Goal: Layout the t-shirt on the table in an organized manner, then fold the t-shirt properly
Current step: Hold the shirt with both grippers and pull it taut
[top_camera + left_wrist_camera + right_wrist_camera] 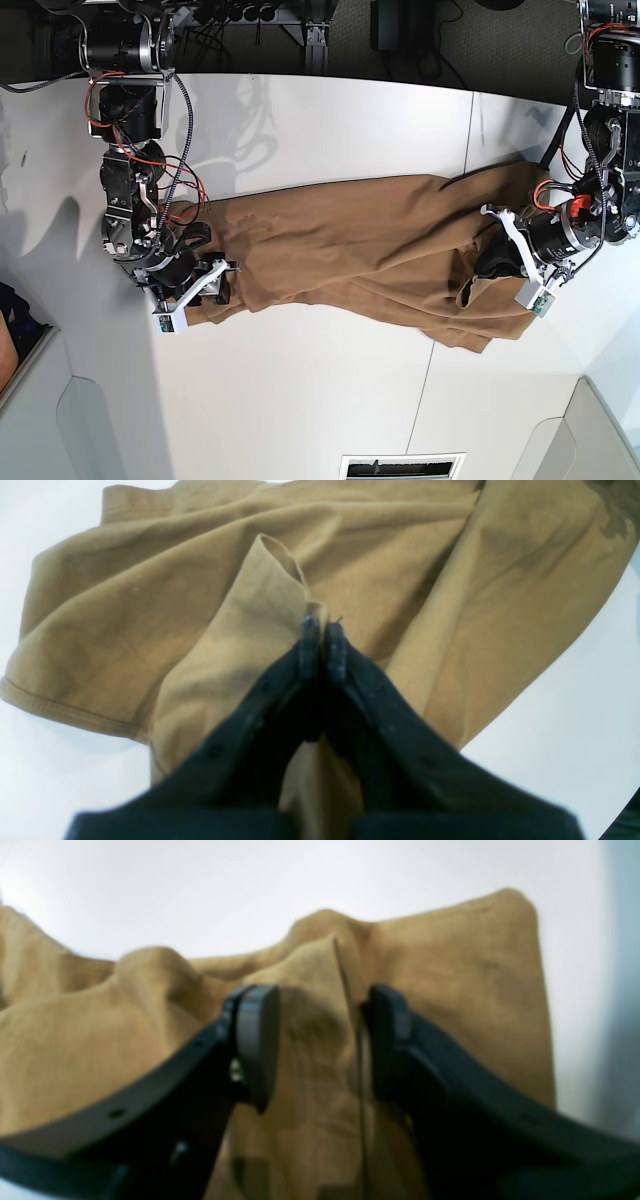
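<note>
**Left hand pinching a fold, right hand not yet gripping: uneven pull is the risk**

Left hand (322,647) has its fingers pressed together on a raised ridge of the t-shirt (370,245), near the bunched end on the base view's right. My right hand (320,1040) stands with its fingers spread, straddling a hump of cloth at the other end; I can't tell that it has any hold.

The t-shirt lies stretched in a rumpled band across the white worktop (320,400), twisted, with a flap doubled under near the left hand.

My worry: if I pull now, only one end is anchored, so the cloth would drag and bunch instead of flattening. The right hand may also close on several layers, locking the twist in. A thin pinch on the left could slip free under tension.
</note>
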